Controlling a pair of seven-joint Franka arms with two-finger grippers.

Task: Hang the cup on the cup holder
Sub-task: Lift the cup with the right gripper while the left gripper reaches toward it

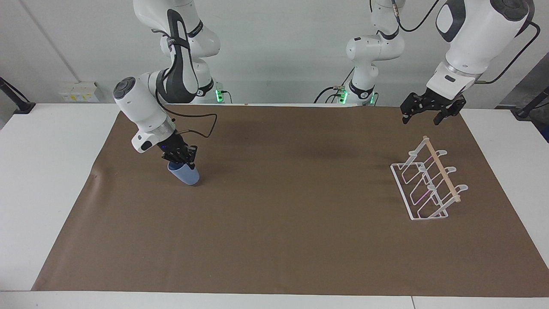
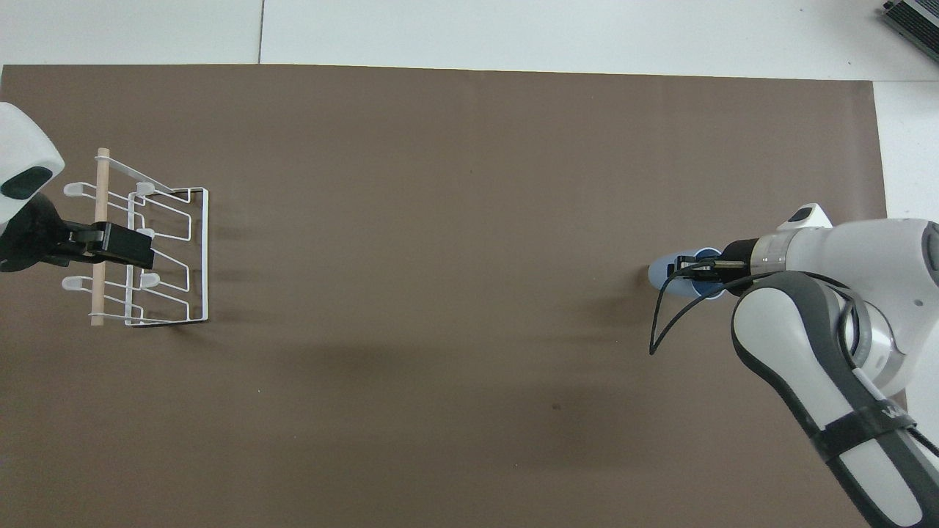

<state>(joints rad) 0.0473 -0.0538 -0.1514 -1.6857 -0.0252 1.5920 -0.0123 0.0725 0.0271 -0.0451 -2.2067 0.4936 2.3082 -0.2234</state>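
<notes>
The right tool (image 1: pixel 179 157) pinches the rim of the pale blue cup (image 1: pixel 185 174), its fingers pressed against the cup's wall at the mouth. The cup is tilted, its mouth up toward the tool and its base angled down toward the middle of the bench (image 1: pixel 51 180). Whether the base touches the brown mat (image 1: pixel 274 240) or hangs just above it cannot be told. In the overhead view the right tool (image 2: pixel 697 265) covers part of the cup's (image 2: pixel 664 274) open mouth, and a black cable (image 2: pixel 671 308) loops down from the wrist beside it. The cup sits at the right arm's end of the bench, well apart from the cup holder.

The left tool (image 1: pixel 425 114) hangs in the air with its fingers spread, holding nothing and touching nothing. In the overhead view the left tool (image 2: pixel 110 243) lies over the cup holder (image 2: pixel 150 242), crossing its wooden rod (image 2: pixel 100 191).

The cup holder (image 1: pixel 426 182) stands on the mat at the left arm's end of the bench, a white wire rack with looped prongs and the wooden rod (image 1: pixel 441 169) running along its top. No cup hangs on it.
</notes>
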